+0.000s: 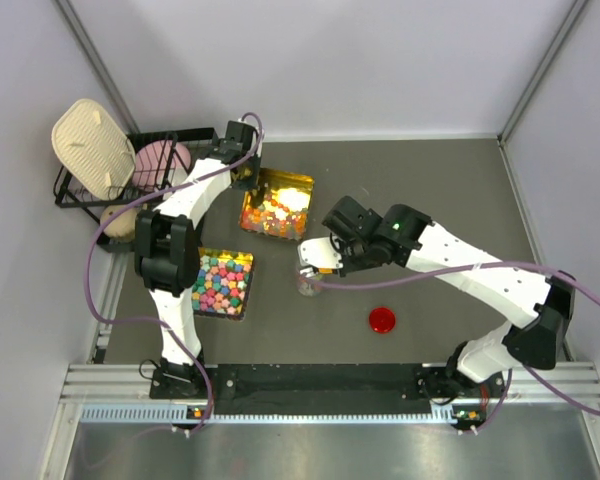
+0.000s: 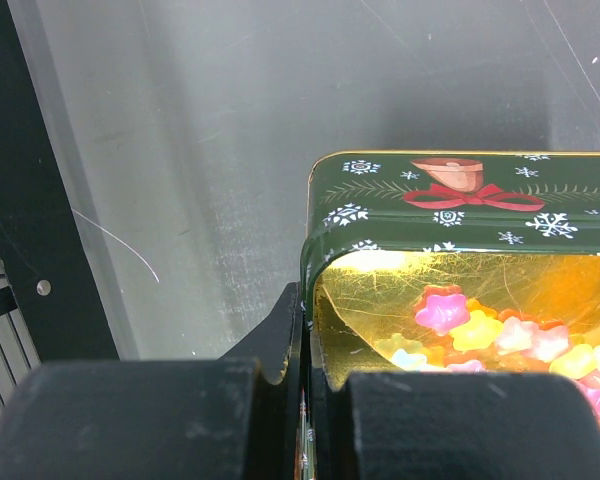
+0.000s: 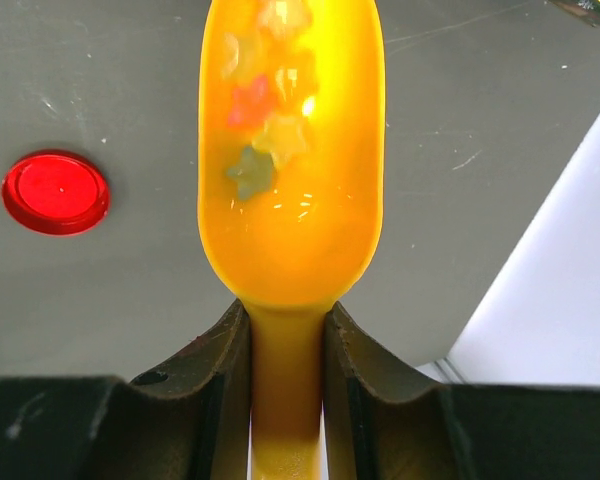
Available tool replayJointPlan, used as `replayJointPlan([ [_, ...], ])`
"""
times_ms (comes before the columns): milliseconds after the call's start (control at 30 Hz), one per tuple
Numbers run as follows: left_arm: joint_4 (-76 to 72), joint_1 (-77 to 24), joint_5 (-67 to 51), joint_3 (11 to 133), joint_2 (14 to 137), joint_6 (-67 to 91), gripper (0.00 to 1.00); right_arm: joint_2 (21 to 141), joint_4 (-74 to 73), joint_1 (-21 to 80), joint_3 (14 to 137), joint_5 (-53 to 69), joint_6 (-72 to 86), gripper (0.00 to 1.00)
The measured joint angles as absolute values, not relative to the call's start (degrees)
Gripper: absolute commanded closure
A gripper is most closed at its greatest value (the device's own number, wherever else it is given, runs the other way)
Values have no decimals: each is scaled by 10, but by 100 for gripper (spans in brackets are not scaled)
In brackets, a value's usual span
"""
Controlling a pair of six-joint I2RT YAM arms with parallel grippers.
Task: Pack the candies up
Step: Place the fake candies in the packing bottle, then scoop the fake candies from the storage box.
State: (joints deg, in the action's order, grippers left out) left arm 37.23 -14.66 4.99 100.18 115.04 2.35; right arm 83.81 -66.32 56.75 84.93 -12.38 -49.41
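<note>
Left gripper (image 2: 302, 335) is clamped on the tin (image 2: 460, 205) wall; star candies (image 2: 480, 335) lie inside. Right gripper (image 3: 287, 340) pinches the scoop (image 3: 290, 230) handle, a few candies in its bowl, over what may be a jar (image 1: 308, 284); red lid (image 3: 55, 190) nearby.

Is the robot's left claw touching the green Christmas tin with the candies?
Touching. The left wrist view shows the left claw shut on the tin: its side wall is pinched between the two fingers, no gap.
</note>
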Motion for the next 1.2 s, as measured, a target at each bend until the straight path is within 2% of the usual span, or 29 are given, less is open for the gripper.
replayJointPlan([
  [900, 372, -147, 49, 1002, 1150, 24, 100, 873, -675, 568, 893, -180, -533, 100],
  [1200, 359, -143, 16, 992, 1149, 33, 100, 928, -652, 554, 1026, -226, -570, 100],
])
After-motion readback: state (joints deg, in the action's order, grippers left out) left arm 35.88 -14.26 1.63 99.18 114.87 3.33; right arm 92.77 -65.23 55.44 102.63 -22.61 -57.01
